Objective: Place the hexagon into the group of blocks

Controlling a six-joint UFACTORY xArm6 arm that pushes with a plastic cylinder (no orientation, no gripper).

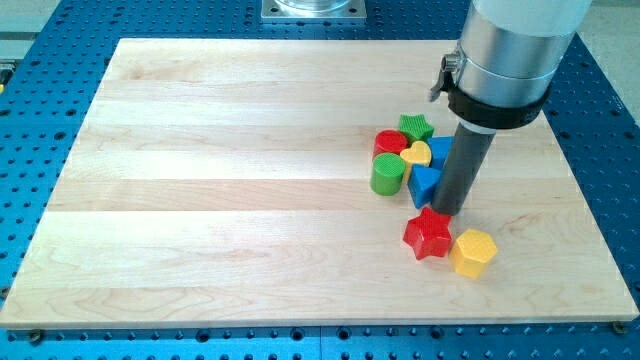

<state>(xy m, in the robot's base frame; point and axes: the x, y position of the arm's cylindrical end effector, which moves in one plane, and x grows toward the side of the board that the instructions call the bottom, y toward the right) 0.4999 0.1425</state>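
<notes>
No jaws on this rig, so nothing to open or close; the arm ends in a plain rod. My tip sits on the table, right against the cluster's lower right edge, touching or just beside the blue triangular block.

Cluster: green star at the view's top, red cylinder-like block to its left, yellow heart in the middle, another blue block mostly hidden behind the rod, green cylinder on the view's left, blue triangular block at the bottom. All packed touching or nearly so.

Yellow hexagon is below and right of the tip, near but clearly apart from the cluster. Red star touches the hexagon's left side and lies between it and the group, just below the tip.

Status, my read: not done. Hexagon is close but outside. Tip is on the wrong side for pushing; it needs to get round to the hexagon's lower right and shove up-left. Red star will likely ride along.
</notes>
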